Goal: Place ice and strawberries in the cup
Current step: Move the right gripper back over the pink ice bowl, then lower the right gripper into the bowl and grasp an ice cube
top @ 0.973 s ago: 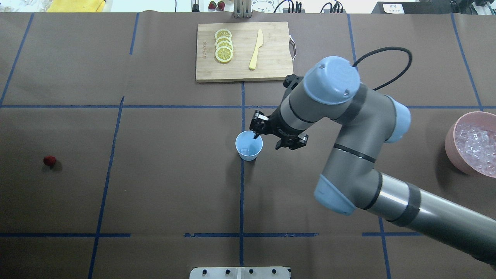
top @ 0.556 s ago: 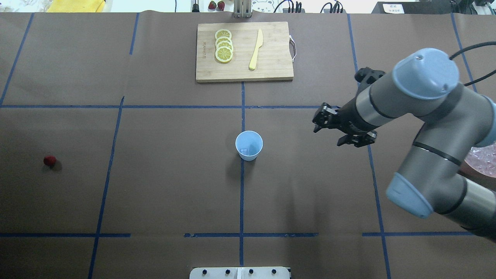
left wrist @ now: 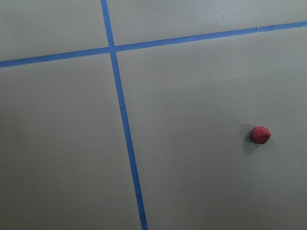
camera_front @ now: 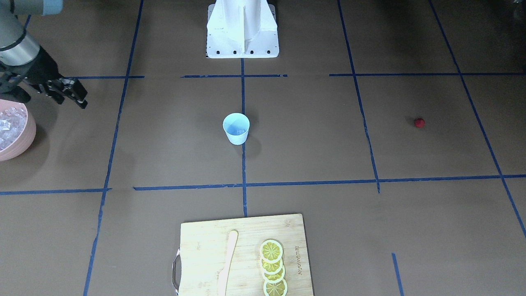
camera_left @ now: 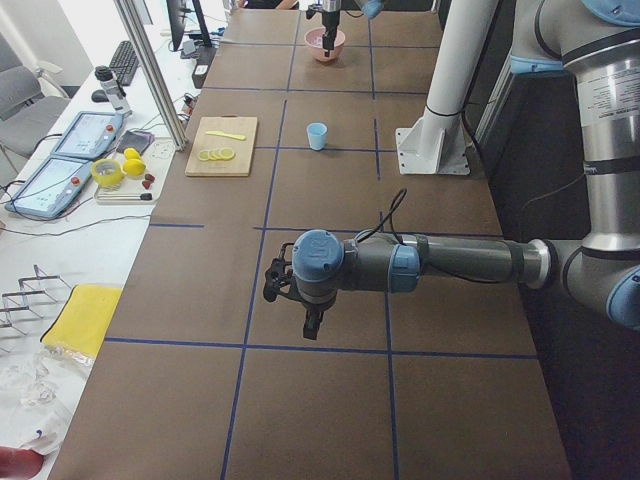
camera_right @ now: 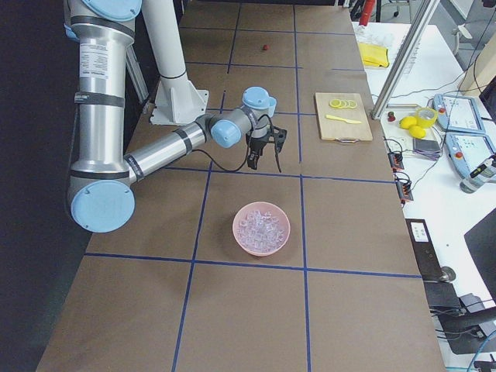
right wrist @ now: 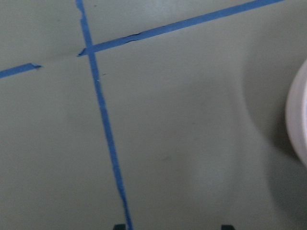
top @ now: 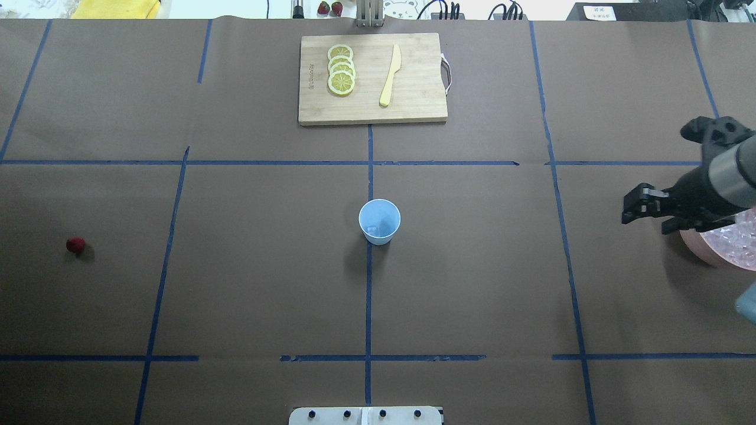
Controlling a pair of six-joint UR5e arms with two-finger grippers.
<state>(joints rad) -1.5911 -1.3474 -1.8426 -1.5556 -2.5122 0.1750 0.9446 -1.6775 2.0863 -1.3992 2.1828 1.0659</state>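
Right gripper (top: pixel 647 221): fingers spread wide with nothing between them. It hangs over brown paper (top: pixel 472 283) and points down.
Ice (top: pixel 738 239): heaped in the pink bowl (camera_right: pixel 237 232), just beside the right gripper on the side away from the cup. The gripper is off the bowl's rim and not over the cubes.
Cup (top: pixel 380 221): upright at the table's middle on the centre tape line (top: pixel 368 295), well apart from the right gripper. A pale patch on its floor may be a cube, but it is too small to tell.
Left gripper (camera_left: pixel 290 315): above the paper toward the table's other end. It shows only in the side view, so I cannot tell how its fingers stand.
Strawberry (left wrist: pixel 260 135): lies alone on the paper below the left wrist camera, toward that view's right edge and well apart from the cup.
Room: paper crossed by blue tape runs from bowl to cup and from cup to strawberry.
Board (top: pixel 413 100): at the far edge beyond the cup, carrying lemon slices (top: pixel 341 69) and a knife (top: pixel 390 77).
Edges: more paper lies past the bowl toward the table's end.
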